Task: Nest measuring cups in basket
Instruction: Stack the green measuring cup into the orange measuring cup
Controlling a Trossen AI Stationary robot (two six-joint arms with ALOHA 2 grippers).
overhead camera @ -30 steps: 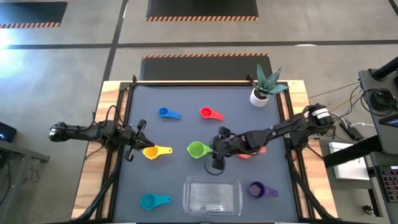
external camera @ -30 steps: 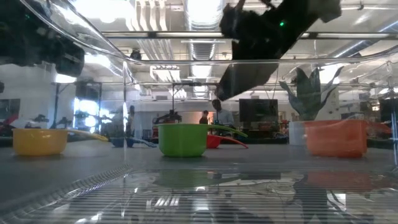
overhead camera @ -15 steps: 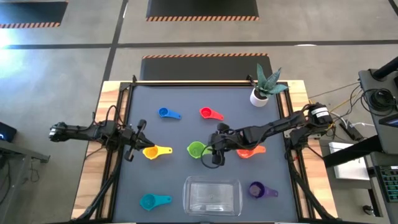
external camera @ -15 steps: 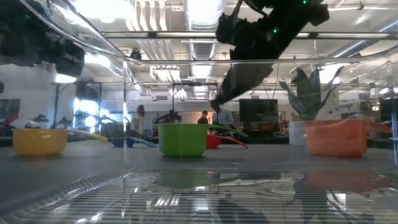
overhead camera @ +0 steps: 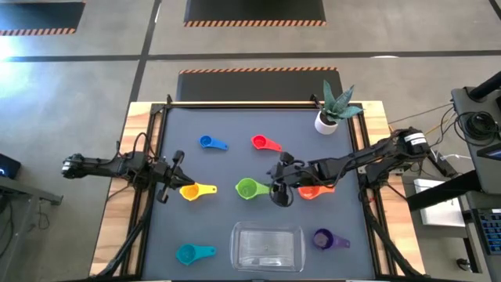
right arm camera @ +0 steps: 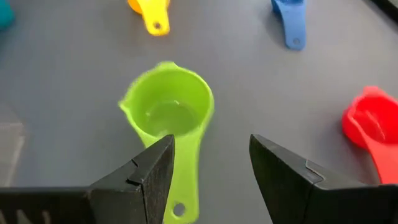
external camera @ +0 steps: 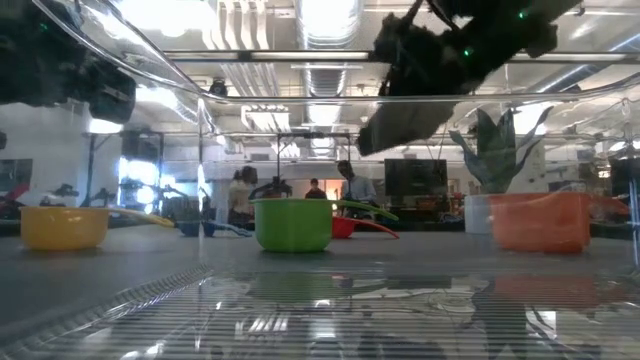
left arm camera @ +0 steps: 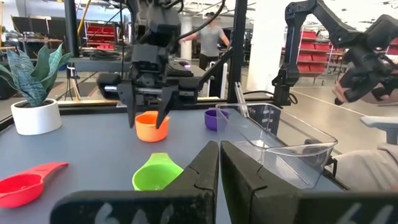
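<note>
Right wrist view: green cup (right arm camera: 169, 112) bears no legible writing.

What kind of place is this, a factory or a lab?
Probably a robotics lab or workshop: a dark-topped table with two arms, red storage racks and another robot arm behind, and striped floor markings.

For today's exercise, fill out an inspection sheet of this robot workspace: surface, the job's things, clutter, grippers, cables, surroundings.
Surface: dark mat on a wooden table.
Job's things: clear basket empty; blue cup, red cup, yellow cup, green cup, orange cup, purple cup and teal cup lie apart on the mat.
Clutter: potted plant at the far right corner.
Grippers: right gripper open above the green cup's handle; left gripper shut beside the yellow cup.
Cables: loose wires right of the table.
Surroundings: people in the room behind.
</note>
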